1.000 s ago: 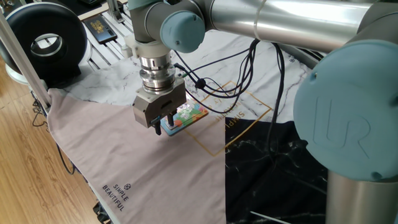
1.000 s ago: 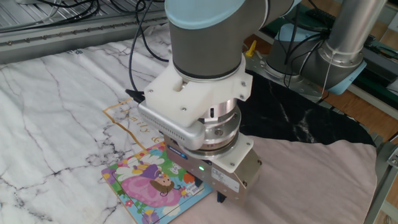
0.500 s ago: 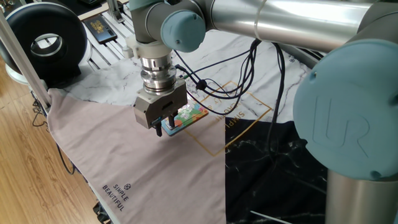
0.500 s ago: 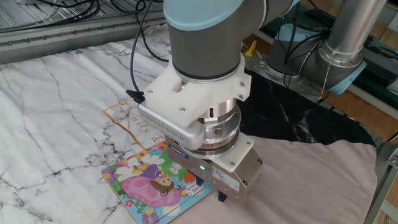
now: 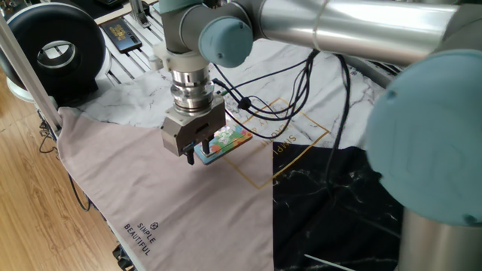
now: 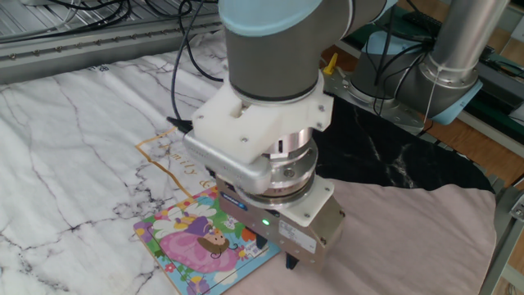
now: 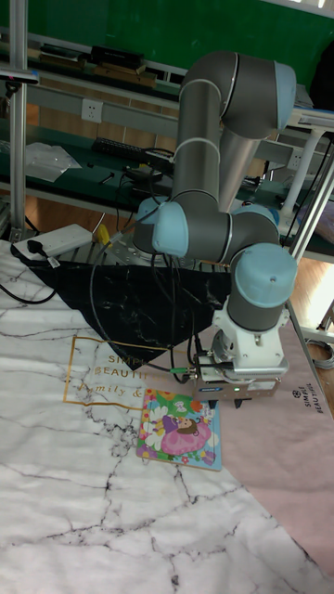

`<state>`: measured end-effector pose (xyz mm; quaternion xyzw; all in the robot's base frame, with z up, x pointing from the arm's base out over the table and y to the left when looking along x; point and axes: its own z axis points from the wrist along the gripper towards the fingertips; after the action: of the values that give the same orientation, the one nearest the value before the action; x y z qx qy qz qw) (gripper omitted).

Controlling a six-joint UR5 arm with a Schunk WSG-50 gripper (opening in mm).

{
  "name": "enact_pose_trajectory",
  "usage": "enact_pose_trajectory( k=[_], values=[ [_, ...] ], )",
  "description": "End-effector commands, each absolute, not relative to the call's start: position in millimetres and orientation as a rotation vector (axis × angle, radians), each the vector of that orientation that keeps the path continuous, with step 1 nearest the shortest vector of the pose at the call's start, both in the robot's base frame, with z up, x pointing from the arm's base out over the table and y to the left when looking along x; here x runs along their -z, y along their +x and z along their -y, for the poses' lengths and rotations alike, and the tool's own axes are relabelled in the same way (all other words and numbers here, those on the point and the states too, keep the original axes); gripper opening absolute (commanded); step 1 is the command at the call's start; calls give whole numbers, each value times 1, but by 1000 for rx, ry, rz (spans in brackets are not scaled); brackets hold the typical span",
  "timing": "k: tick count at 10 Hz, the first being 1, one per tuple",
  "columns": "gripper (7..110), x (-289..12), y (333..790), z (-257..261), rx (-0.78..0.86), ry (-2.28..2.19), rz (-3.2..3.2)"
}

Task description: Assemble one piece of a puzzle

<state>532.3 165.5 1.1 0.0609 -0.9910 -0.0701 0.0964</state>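
The puzzle [image 5: 232,138] is a small square board with a pastel cartoon picture and a thin blue rim. It lies flat on the marble-print cloth, right at the edge of the pink cloth. My gripper [image 5: 197,153] points straight down over the puzzle's corner nearest the pink cloth. In the other fixed view the wrist body hides that corner of the puzzle [image 6: 196,242], but both dark fingertips of the gripper [image 6: 289,261] show. The tall fixed view shows the gripper [image 7: 239,402] at the right edge of the puzzle [image 7: 179,429]. The fingers hold no piece.
A pink cloth [image 5: 143,196] covers the near side and a black marble-print cloth [image 5: 331,203] lies to the right. A black round device [image 5: 54,50] and a dark card [image 5: 120,33] sit at the back left. Cables [image 5: 263,105] hang from the wrist over the table.
The gripper stays over the same corner of the puzzle. Only the upper arm links have shifted slightly.
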Motion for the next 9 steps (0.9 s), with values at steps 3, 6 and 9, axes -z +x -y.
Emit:
enact_pose_trajectory(
  k=[3, 6, 9],
  values=[
    [44, -6, 533, -159, 112, 169, 3095],
    [44, -3, 562, -161, 107, 188, 3180],
    [44, 0, 551, -161, 100, 175, 3139]
  ],
)
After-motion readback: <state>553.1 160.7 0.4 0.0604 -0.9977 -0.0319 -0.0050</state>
